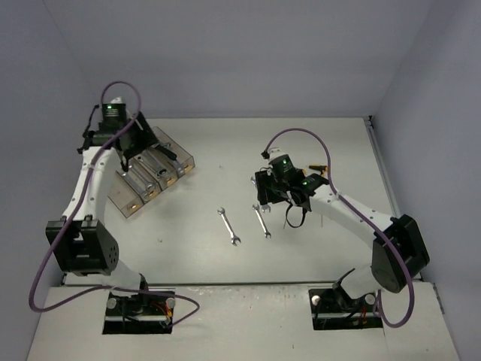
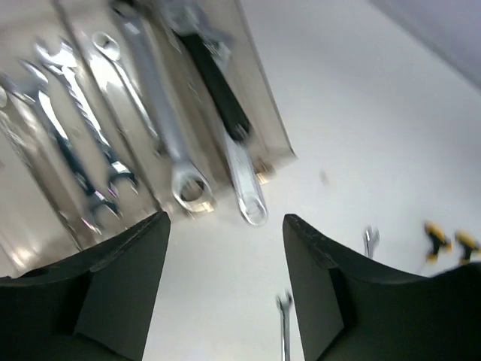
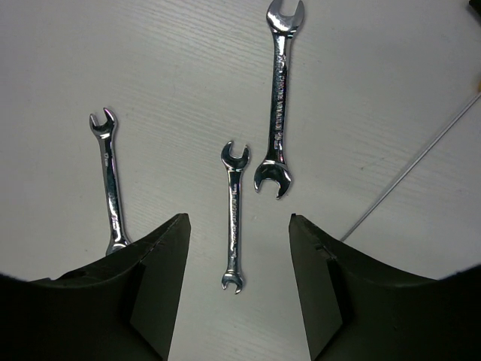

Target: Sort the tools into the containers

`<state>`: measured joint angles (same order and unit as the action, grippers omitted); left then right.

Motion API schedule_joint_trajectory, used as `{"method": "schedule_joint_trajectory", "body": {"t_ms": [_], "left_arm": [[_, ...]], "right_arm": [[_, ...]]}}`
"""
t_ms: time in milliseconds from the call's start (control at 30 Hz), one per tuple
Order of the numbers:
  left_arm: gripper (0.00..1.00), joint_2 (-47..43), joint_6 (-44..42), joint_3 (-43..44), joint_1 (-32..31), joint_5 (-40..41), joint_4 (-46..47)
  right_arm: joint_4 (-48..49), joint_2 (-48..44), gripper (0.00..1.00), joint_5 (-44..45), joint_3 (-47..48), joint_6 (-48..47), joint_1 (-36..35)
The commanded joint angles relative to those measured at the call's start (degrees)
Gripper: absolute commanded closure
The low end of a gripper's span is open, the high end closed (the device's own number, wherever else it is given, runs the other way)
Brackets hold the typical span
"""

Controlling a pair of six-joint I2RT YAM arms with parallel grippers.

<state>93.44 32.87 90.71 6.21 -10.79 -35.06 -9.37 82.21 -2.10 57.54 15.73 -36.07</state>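
Wrenches were split between the table and the bins. Three lay loose near the middle of the table, under the right wrist camera. A small wrench was in the centre. A long wrench lay just beside it on the right and reached farther away, its near head close to the small one's far head but apart from it. A third wrench lay well off to the left, its near end hidden behind a finger.

The right claw hung over them, released, fingers spread and grasping nothing. The small wrench's near end showed in the gap between the fingertips. The fingertips did not touch the table.

The bins stood in an angled row on the far left part of the table. The left claw hovered over their near end, also released and empty. Its camera view was blurred but showed tools inside. A silver wrench lay along one bin. In the next bin to the right lay a black-handled tool and a shiny wrench. Several smaller wrenches lay in the bins to the left. Past the bins, something yellow lay on the table, too blurred to name.
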Motion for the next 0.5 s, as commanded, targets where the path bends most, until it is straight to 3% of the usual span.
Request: {"method": "schedule_joint_trajectory", "body": {"t_ms": [0, 200, 467], "left_arm": [[0.4, -11.06, 5.7, -8.35, -16.69, 9.35, -6.07], [0.35, -16.35, 16.5, -20.02, -34.38, 16.67, -6.78], [0.33, -10.49, 28.66, -23.7, -47.05, 23.12, -6.83]], "right_arm": [[-0.13, 2.54, 0.48, 2.8, 3.28, 2.43, -0.67], [-1.33, 2.58, 0.48, 8.08, 3.02, 4.77, -0.4], [-2.63, -5.05, 0.45, 10.29, -2.62, 5.82, 1.16]]}}
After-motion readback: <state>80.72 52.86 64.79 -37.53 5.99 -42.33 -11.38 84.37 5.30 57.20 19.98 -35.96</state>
